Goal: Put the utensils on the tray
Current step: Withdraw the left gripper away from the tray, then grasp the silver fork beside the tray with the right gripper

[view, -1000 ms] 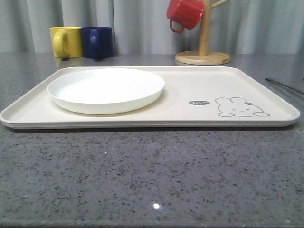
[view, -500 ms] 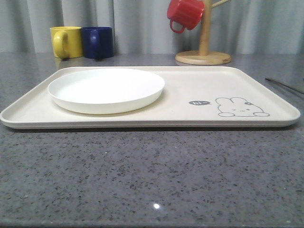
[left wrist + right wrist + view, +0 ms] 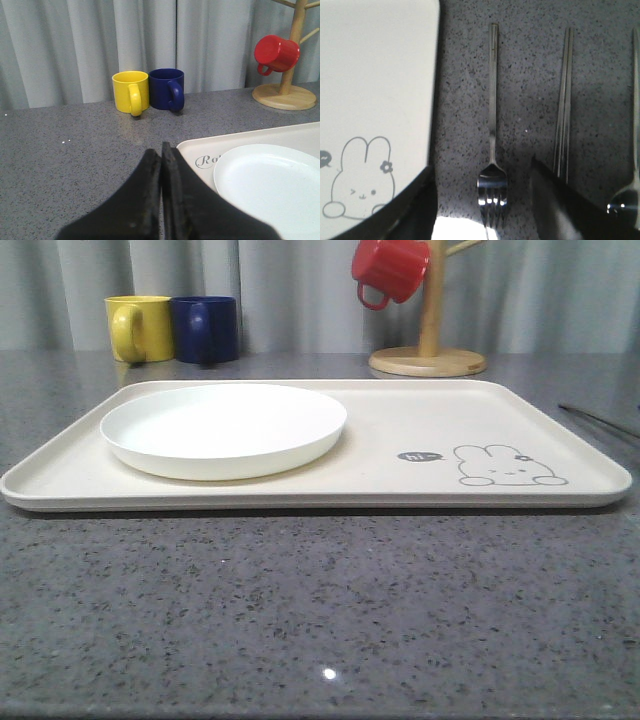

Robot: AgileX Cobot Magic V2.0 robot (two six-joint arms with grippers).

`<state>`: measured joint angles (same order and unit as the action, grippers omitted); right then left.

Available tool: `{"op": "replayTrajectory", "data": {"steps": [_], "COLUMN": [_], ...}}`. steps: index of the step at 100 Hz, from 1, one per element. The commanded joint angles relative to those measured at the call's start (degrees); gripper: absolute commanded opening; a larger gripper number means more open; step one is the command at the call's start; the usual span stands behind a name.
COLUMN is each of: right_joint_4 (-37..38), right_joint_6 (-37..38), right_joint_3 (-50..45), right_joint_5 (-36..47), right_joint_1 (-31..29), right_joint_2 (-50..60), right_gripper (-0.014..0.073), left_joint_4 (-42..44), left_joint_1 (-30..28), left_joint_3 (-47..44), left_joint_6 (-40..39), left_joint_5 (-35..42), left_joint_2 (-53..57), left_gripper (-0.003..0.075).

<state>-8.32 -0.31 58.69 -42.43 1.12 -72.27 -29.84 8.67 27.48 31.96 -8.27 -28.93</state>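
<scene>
The right hand (image 3: 482, 210) hangs open over the slim silver fork (image 3: 492, 150), its fingers partly cropped; the left hand (image 3: 161, 200) is closed, empty; the shiny metal spoon (image 3: 629, 192) is cut off.

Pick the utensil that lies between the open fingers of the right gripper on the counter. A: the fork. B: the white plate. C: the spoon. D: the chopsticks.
A: in the right wrist view the fork lies on the grey counter between the two fingers of the right gripper, with the chopsticks and the spoon farther to one side and the tray on the other.
</scene>
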Motion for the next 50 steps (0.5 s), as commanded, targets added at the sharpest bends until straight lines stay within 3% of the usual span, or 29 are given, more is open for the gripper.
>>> {"op": "replayTrajectory", "data": {"steps": [1,50], "right_joint_4": [-0.4,-0.4], "right_joint_6": [-1.3,-3.9], "right_joint_3": [4.0,7.3], "right_joint_5": [3.3,5.5], "right_joint_1": [-0.4,-0.4], "right_joint_2": [-2.3,-13.9], "right_gripper": [0.0425,0.0425], "left_joint_4": [-0.8,-0.8], "left_joint_1": [0.4,0.4], "left_joint_3": [1.7,1.7], "left_joint_6": [0.1,0.1], "left_joint_5": [3.4,3.4], "left_joint_2": [-0.2,-0.2], "left_gripper": [-0.0018,-0.0018]}}
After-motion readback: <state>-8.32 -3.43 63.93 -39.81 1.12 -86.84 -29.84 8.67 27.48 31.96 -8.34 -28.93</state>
